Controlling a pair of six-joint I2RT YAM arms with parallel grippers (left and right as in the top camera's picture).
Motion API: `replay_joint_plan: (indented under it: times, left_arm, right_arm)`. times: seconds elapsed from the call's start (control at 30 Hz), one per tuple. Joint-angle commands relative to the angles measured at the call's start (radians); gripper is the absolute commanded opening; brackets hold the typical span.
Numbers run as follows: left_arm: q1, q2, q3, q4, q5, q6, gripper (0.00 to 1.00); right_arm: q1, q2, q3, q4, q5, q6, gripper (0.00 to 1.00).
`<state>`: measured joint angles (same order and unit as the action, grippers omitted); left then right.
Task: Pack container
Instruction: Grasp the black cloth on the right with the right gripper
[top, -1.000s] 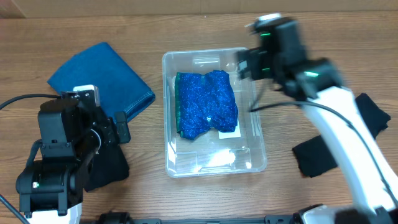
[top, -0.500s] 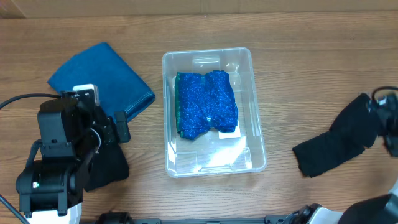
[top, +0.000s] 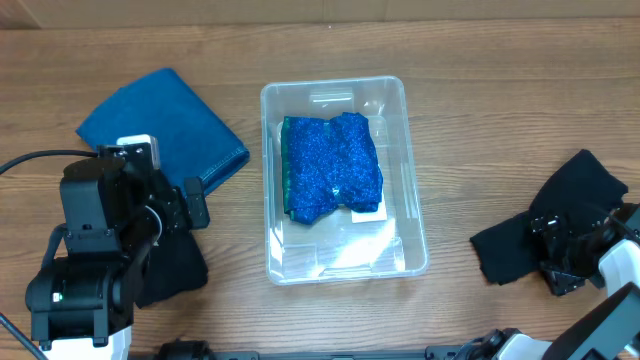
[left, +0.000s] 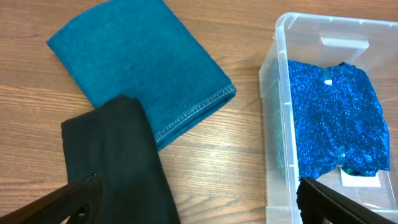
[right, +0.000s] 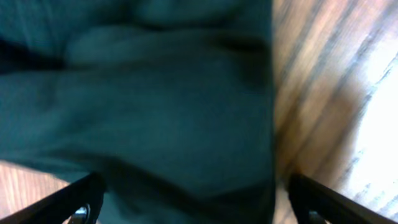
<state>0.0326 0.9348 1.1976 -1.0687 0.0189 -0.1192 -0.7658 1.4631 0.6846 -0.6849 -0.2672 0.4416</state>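
- One container (top: 415, 200) at middle of bench (top: 460, 130), mouth up, long axis running far edge to near edge.
- Holds blue glittery cloth (top: 332, 165) toward far end.
- Left end effector (left: 196, 196) spread wide above black cloth (left: 115, 155).
- Right end effector (right: 193, 196) spread wide over dark cloth (right: 155, 93).

Spotted lying on the wooden table (top: 480, 130): clear container (top: 334, 83) at centre, folded teal cloth (top: 160, 125), left black cloth (top: 175, 272), right black cloth (top: 582, 185).

One clear container (top: 268, 180), one glittery blue cloth (top: 333, 165), one teal towel (top: 160, 125), two black cloths (top: 565, 205) (left: 118, 162).
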Motion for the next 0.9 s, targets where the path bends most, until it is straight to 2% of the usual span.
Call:
replay_joint_plan:
  times: [0.0,0.1,0.17,0.27,0.3,0.43,0.5,0.73,0.87]
  left_arm:
    - [0.001,0.0,0.021,0.003,0.0,0.023,1.0]
    - [0.001,0.007,0.021,0.003,0.0,0.023,1.0]
    - [0.001,0.011,0.021,0.002,0.0,0.023,1.0]
    - [0.001,0.014,0.021,0.003,0.0,0.023,1.0]
    - [0.001,0.014,0.021,0.003,0.0,0.023,1.0]
    - [0.001,0.014,0.021,-0.001,0.0,0.023,1.0]
    - [0.001,0.014,0.021,0.0,0.0,0.023,1.0]
    - [0.001,0.014,0.021,0.0,0.0,0.023,1.0]
    - [0.001,0.014,0.021,0.0,0.0,0.023,1.0]
  right_arm:
    - [-0.004,-0.001,-0.111,0.133,-0.067,-0.016,1.0]
    - [-0.004,0.0,-0.177,0.213,-0.135,-0.021,0.98]
    - [-0.004,0.0,-0.189,0.212,-0.139,-0.023,0.84]
    - [-0.004,0.0,-0.19,0.199,-0.139,-0.023,0.7]
    - [-0.004,0.0,-0.19,0.193,-0.14,-0.023,0.57]
    - [-0.004,0.0,-0.19,0.192,-0.18,-0.024,0.29]
    - [-0.004,-0.001,-0.19,0.196,-0.232,-0.051,0.04]
    - [0.044,-0.055,-0.111,0.175,-0.45,-0.167,0.04]
    - [0.186,-0.157,0.085,0.039,-0.502,-0.27,0.04]
